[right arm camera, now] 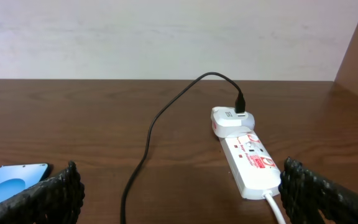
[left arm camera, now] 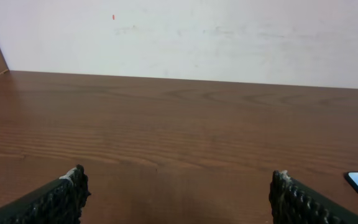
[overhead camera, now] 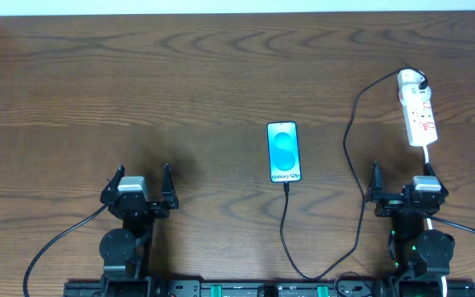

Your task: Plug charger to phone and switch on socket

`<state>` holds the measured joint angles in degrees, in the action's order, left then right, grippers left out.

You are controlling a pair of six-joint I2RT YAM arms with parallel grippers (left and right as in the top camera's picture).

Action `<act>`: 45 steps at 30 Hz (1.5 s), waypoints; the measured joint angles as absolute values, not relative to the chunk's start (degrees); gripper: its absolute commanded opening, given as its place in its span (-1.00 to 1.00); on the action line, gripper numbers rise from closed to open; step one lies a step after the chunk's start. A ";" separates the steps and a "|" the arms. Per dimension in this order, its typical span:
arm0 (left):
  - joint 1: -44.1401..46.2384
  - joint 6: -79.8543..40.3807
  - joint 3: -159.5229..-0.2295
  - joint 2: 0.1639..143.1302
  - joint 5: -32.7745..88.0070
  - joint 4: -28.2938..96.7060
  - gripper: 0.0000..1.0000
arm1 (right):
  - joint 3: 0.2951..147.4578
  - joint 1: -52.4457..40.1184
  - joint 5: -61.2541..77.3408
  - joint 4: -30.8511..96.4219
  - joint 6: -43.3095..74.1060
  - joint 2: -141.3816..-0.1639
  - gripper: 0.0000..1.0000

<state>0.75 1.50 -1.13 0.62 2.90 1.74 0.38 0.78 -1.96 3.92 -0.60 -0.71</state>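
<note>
Black left gripper [overhead camera: 143,172] and right gripper [overhead camera: 401,170], jaws wide apart, nothing between.

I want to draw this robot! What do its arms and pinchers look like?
Both arms are black with round joints and a light grey block behind each pincher. The left gripper and right gripper each have two thin black fingers with bumpy, dotted pads. A black cable loops out from each arm, and small green lights glow on the right one.
</note>
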 measured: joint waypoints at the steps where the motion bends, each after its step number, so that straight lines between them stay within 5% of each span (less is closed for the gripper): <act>1: 0.75 1.50 -1.13 0.62 2.90 1.74 0.88 | 0.38 0.78 -1.96 3.92 -0.60 -0.71 0.98; 45: 0.75 1.50 -1.13 0.62 2.90 1.74 0.88 | 0.38 -0.34 -1.98 3.90 -0.58 -0.71 0.99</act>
